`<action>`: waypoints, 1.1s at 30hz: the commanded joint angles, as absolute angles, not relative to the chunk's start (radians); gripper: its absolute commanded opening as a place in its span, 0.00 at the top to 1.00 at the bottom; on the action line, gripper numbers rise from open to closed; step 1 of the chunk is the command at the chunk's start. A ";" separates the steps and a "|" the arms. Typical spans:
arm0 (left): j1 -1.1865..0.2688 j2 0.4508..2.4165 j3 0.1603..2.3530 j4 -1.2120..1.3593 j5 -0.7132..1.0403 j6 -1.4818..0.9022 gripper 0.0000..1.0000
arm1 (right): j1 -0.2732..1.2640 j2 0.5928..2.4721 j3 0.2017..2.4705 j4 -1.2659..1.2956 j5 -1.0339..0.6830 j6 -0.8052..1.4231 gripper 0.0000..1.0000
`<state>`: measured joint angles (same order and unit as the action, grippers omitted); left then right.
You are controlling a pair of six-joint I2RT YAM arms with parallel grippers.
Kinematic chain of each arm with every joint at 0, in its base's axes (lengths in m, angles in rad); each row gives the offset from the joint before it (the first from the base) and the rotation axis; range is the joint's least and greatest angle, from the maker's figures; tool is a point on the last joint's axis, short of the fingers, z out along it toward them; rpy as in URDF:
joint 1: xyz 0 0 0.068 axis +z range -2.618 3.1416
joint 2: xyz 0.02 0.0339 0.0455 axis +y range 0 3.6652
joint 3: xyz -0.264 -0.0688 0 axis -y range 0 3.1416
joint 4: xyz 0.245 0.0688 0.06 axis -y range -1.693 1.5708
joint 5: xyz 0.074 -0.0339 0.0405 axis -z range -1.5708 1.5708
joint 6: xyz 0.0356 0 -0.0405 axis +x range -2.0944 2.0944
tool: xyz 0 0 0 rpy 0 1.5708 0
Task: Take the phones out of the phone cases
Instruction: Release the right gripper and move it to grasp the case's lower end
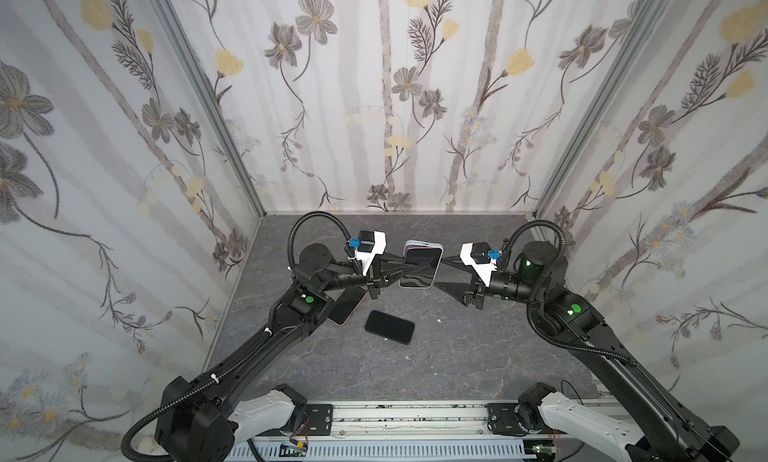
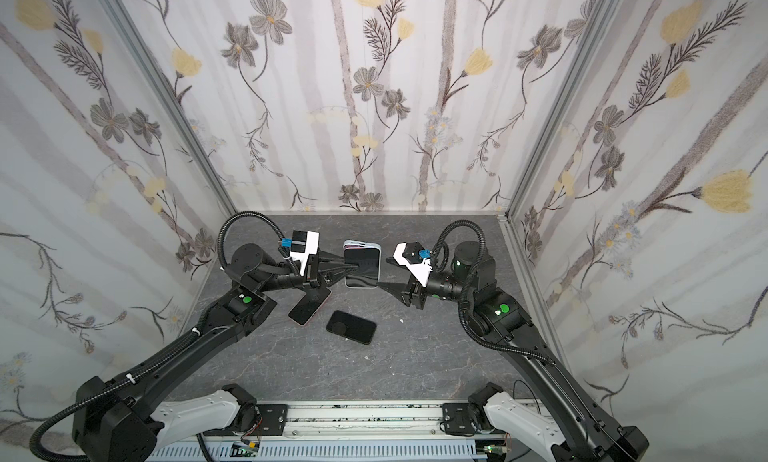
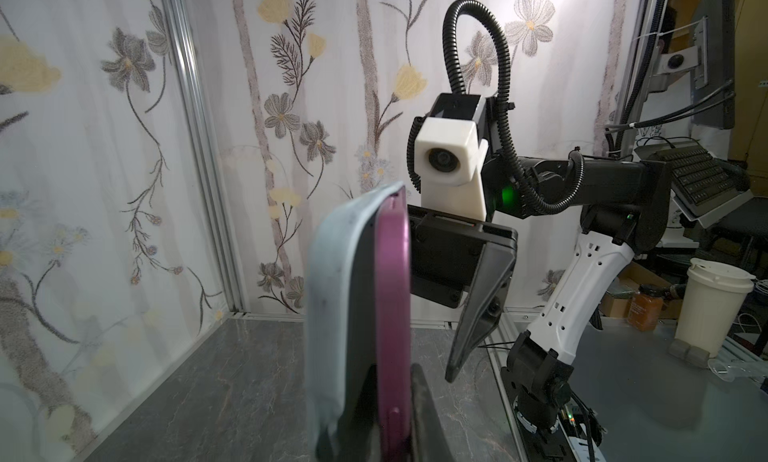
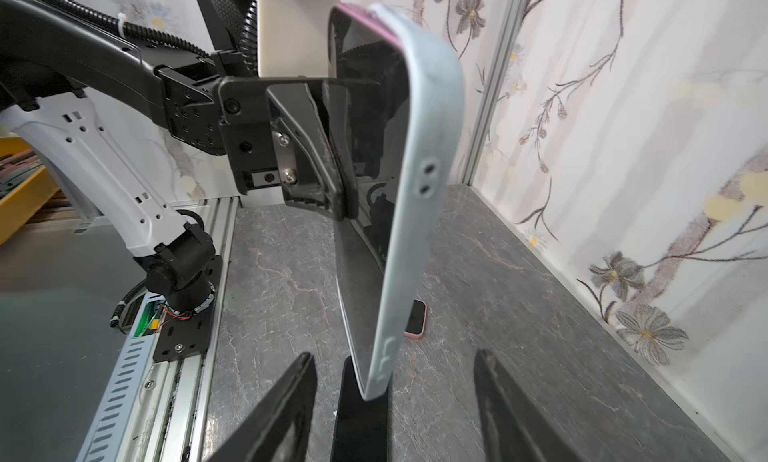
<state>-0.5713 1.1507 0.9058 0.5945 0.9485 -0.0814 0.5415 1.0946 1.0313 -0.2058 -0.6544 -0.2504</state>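
My left gripper (image 1: 412, 268) (image 2: 353, 268) (image 3: 392, 368) is shut on the phone (image 1: 420, 273) (image 3: 392, 281), holding it upright on edge above the table. The phone has a purple rim and a dark screen (image 4: 361, 140). The pale blue phone case (image 1: 419, 245) (image 3: 332, 306) (image 4: 428, 140) still hangs on it, peeled away along the side at my left gripper. My right gripper (image 1: 439, 274) (image 2: 383, 274) (image 4: 394, 354) stands open. Its fingers (image 4: 286, 406) are apart on either side of the case's lower corner without touching it.
A bare black phone (image 1: 390, 327) (image 2: 351, 327) lies flat on the grey marbled table (image 1: 457, 356), below the held one. A pink-cased phone (image 1: 347, 308) (image 2: 309, 308) (image 4: 415, 318) lies partly under my left arm. Flowered walls close in three sides.
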 commanded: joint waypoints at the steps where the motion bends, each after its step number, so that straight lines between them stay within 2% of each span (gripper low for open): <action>1: -0.560 1.150 0.914 0.574 0.933 -0.021 1.00 | 0.531 1.053 1.011 -0.156 -0.539 -0.219 0.37; 5: -0.559 1.167 0.968 0.397 0.900 0.111 1.00 | 0.485 1.022 1.013 -0.136 -0.483 -0.146 0.36; 12: -0.592 1.152 0.986 0.203 0.761 0.362 1.00 | 0.382 1.117 1.167 -0.216 -0.673 -0.025 0.35; 16: -0.628 1.140 0.962 0.195 0.697 0.458 1.00 | 0.389 1.207 1.295 -0.384 -0.740 -0.111 0.35; 24: -0.697 1.185 0.999 0.088 0.637 0.595 1.00 | 0.494 1.318 1.464 -0.638 -0.649 -0.287 0.35; 33: -0.724 1.209 1.030 0.025 0.634 0.637 1.00 | 0.527 1.413 1.567 -0.814 -0.625 -0.363 0.37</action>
